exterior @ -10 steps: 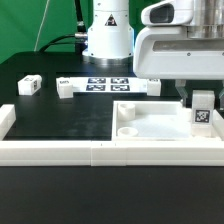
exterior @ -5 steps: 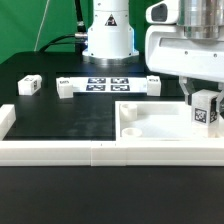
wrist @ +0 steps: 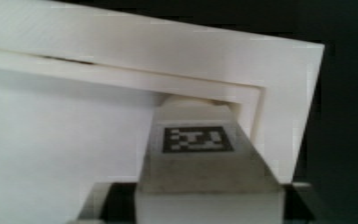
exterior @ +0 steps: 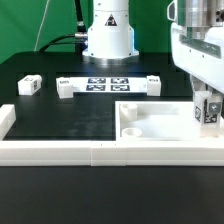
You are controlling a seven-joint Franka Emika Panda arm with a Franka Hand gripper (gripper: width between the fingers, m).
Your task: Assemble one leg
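Note:
My gripper (exterior: 208, 106) is shut on a leg (exterior: 209, 110), a small white peg with a black-and-white tag. It holds the leg upright over the far right part of the large white panel (exterior: 150, 128), close to its right edge. In the wrist view the leg (wrist: 199, 150) is between my dark fingers (wrist: 117, 204), its end pointing at the panel's corner recess (wrist: 247, 97). I cannot tell whether the leg touches the panel (wrist: 105, 100). Three more legs lie on the black table: one (exterior: 29, 85), a second (exterior: 67, 88) and a third (exterior: 152, 83).
The marker board (exterior: 105, 83) lies between the two middle legs at the back. Long white border rails (exterior: 60, 150) run along the front, with a short piece (exterior: 6, 120) at the exterior view's left. The robot base (exterior: 106, 35) stands behind.
My gripper has moved slightly to the exterior view's right with the leg in it, still near the panel's right edge. The other legs have not moved.

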